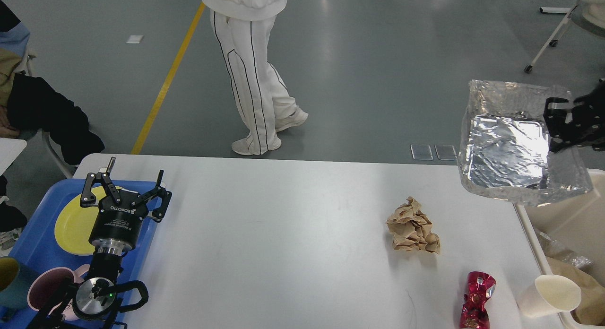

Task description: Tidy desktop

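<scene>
At the far right corner of the counter (293,234), a crumpled foil tray (510,149) was held aloft by the right claw (567,125), clamped on the tray's right wall; the tray hung partly past the counter's right edge, above the beige bin (567,225).

Step in hand, as judged: disposal of the foil tray. A release once the tray was fully over the bin would be called for next.

Left claw (124,189): spread wide, holding nothing, stationed over the blue tray (33,234) at the near left corner, where a yellow plate (71,225) and a pink mug (45,291) were stored.

Remaining on the counter: brown paper wad (413,227), right of centre; red wrapper (476,298) and paper cup (548,296), near right corner, the cup at the edge by the bin.

Open room: the counter's centre and left lay bare. A person (250,69) was recorded beyond the far edge.
</scene>
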